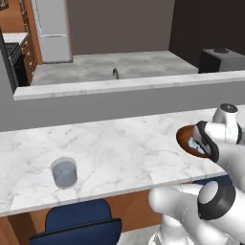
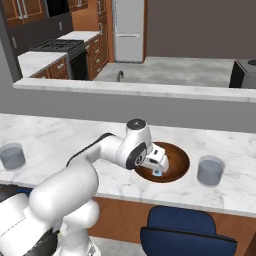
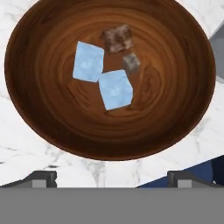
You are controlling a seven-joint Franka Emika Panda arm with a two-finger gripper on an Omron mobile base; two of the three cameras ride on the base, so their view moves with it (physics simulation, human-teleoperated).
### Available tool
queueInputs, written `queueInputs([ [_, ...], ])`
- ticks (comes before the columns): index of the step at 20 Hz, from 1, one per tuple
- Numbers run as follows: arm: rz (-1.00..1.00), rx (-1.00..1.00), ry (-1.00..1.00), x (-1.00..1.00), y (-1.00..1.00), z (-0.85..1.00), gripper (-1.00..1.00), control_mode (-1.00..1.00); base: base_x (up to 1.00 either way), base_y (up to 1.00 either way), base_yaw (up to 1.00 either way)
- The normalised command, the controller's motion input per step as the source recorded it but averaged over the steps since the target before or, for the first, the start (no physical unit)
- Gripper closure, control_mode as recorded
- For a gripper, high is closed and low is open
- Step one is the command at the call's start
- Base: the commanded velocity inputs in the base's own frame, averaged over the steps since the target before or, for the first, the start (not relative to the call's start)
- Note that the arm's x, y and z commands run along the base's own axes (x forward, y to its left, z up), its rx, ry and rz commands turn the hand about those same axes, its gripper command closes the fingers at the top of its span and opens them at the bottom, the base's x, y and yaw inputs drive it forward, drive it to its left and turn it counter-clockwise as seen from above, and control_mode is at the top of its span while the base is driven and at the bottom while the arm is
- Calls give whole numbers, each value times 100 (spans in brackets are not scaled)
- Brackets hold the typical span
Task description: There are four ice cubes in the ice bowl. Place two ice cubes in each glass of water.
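The ice bowl is wide, dark and wood-like, and lies right below my hand. Two pale-blue ice cubes touch each other near its middle. Two smaller brownish-grey cubes lie just beyond them. My gripper hovers open over the bowl's near rim, nothing between its fingertips. In the right base view the gripper points down into the ice bowl. One glass stands right of the bowl, the other glass far left. The left base view shows the bowl and a glass.
Everything rests on a white marble counter with a raised grey ledge behind it. A blue chair stands below the counter's front edge, near the bowl. Another blue chair sits under the left glass.
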Motion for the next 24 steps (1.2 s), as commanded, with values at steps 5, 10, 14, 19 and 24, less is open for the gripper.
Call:
queueInputs([
  [5,0,0,0,46,-6,-5,-100,-100,0,0,0],
  [10,0,0,4,22,-16,-22,-100,-100,0,0,0],
  [14,0,0,6,0,-25,-37,-100,-100,0,0,0],
  [19,0,0,4,9,-15,-32,-100,-100,0,0,0],
  [24,0,0,2,34,0,-19,-100,-100,0,0,0],
])
